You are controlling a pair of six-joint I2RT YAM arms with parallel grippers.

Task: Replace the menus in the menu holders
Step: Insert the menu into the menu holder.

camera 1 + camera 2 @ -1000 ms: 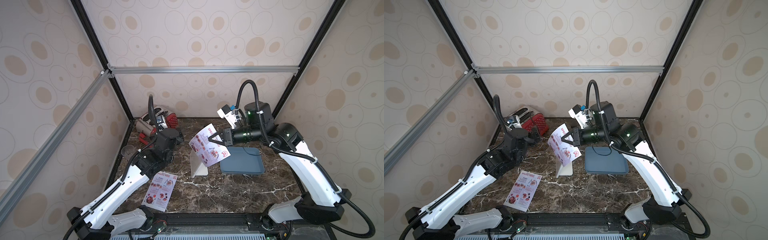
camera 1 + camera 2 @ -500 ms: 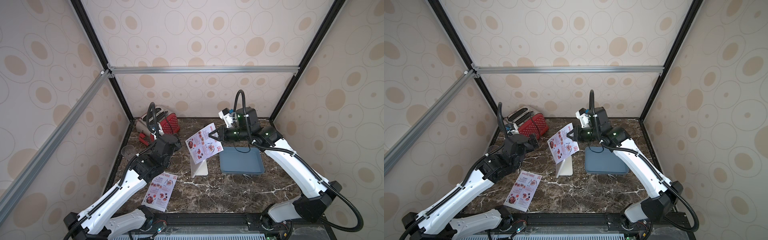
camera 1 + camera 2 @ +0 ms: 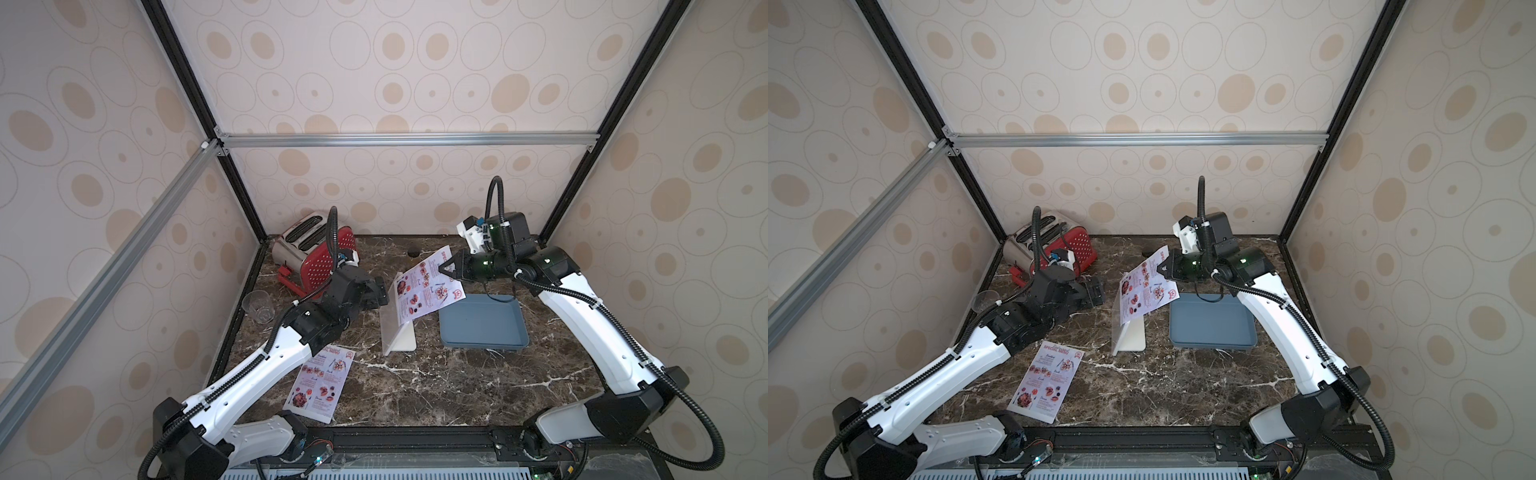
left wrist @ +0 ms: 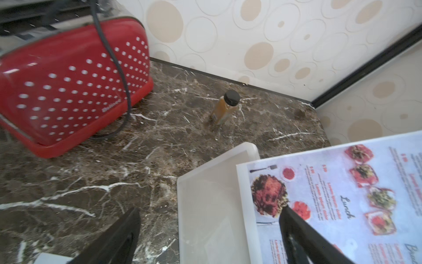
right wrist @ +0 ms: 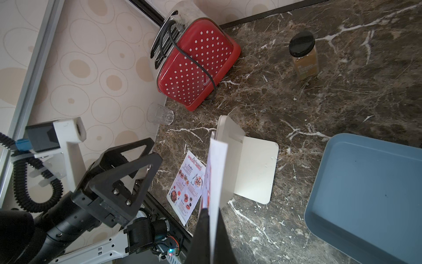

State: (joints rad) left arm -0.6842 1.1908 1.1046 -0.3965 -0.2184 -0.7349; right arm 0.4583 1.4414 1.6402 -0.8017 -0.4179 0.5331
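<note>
In both top views my right gripper (image 3: 446, 266) (image 3: 1163, 266) is shut on the top edge of one menu (image 3: 424, 291) (image 3: 1144, 293), which hangs tilted with its lower edge at the top of the clear menu holder (image 3: 405, 340) (image 3: 1131, 338). The right wrist view shows that menu (image 5: 215, 173) edge-on between the jaws (image 5: 209, 212), above the holder (image 5: 251, 169). My left gripper (image 3: 380, 291) (image 3: 1096, 293) (image 4: 209, 212) is open just left of the holder (image 4: 217, 164), one finger in front of the menu (image 4: 342, 194). The other menu (image 3: 322, 380) (image 5: 187, 185) lies flat at the front left.
A blue-grey tray (image 3: 482, 324) lies right of the holder. A red dotted toaster (image 3: 311, 257) stands at the back left, with a clear cup (image 3: 258, 305) by the left wall. A small brown jar with a black cap (image 4: 225, 107) (image 5: 303, 57) stands near the back wall.
My left gripper has moved right, from near the toaster up to the holder. The right arm lowered the held menu and moved it slightly right, and its lower edge now meets the holder's top.
</note>
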